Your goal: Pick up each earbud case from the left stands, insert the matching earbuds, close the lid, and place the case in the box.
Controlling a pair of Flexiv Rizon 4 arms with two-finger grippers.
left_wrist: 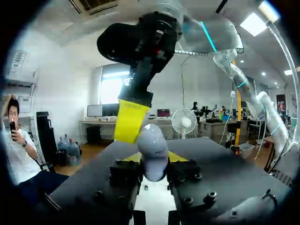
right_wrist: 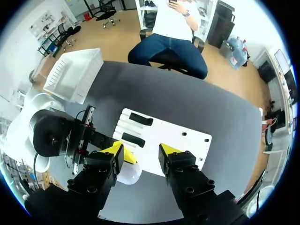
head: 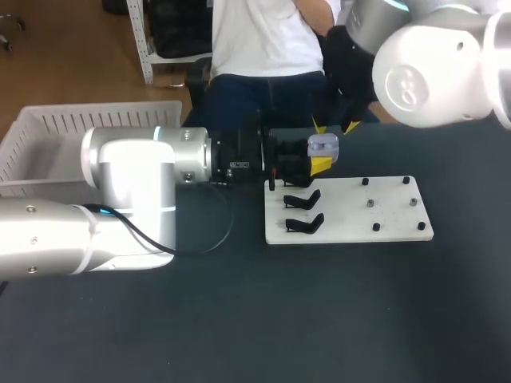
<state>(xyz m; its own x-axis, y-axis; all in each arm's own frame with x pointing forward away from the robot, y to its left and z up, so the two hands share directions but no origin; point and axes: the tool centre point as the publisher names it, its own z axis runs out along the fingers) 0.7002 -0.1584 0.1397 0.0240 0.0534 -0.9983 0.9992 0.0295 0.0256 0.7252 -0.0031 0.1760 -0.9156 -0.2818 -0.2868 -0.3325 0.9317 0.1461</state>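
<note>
A pale lavender earbud case point(head: 323, 146) hangs above the white stand board's point(head: 383, 215) back left corner, and my left gripper point(head: 318, 162) is shut on it. In the left wrist view the case point(left_wrist: 152, 147) sits upright between the left gripper's point(left_wrist: 153, 164) yellow tips, lid open. My right gripper point(head: 335, 128) hovers just behind and above it, open, holding nothing. One of its yellow fingers point(left_wrist: 130, 119) stands close behind the case. From the right wrist the case point(right_wrist: 129, 174) shows under one finger of the right gripper point(right_wrist: 143, 152). Two black stands point(head: 303, 211) on the board are bare.
A white slatted box point(head: 48, 136) sits at the table's far left, also seen from the right wrist as the box point(right_wrist: 77, 75). Small black pegs point(head: 374, 227) dot the board's right half. Dark tabletop lies in front of the board.
</note>
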